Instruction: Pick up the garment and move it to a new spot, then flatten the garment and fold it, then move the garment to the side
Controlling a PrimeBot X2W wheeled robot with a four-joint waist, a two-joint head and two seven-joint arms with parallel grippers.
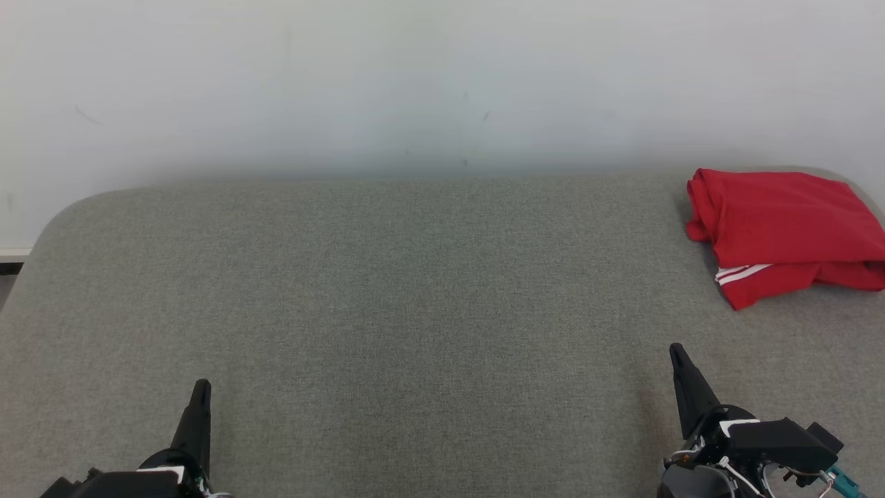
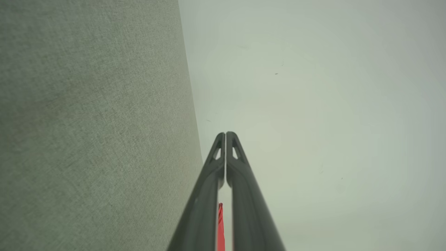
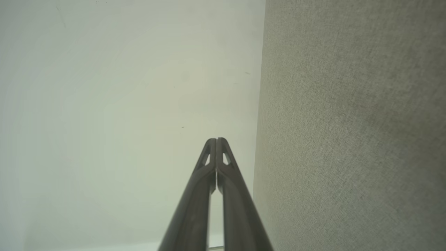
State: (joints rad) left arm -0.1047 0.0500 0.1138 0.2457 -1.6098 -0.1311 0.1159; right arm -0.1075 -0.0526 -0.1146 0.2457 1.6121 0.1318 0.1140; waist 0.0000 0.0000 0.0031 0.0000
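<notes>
Garment: red with white stripes at one hem, folded into a rough rectangle. It lies at the far right of the table, near the rounded back corner, and is partly cut off by the head view's right edge. Nothing is touching it. A red sliver of it is also seen between the left fingers in the left wrist view.

Right gripper: jaws together, nothing held, parked at the near right edge, well apart from the garment.
Left gripper: jaws together, nothing held, parked at the near left edge, across the table from the garment.

Judged: the fold looks done and the garment looks set aside, so the last step is taken as finished or nearly so. If a final shift is wanted, the right gripper is better placed. Jaws would be opened first, all layers pinched at the near edge with the protruding striped hem caught in the grip, then the stack carried low so it is not splayed. The back corner should be watched, since the garment could be pushed off it.

Containers: none involved. The garment is laid straight on the table's grey fabric, with the wall behind.
</notes>
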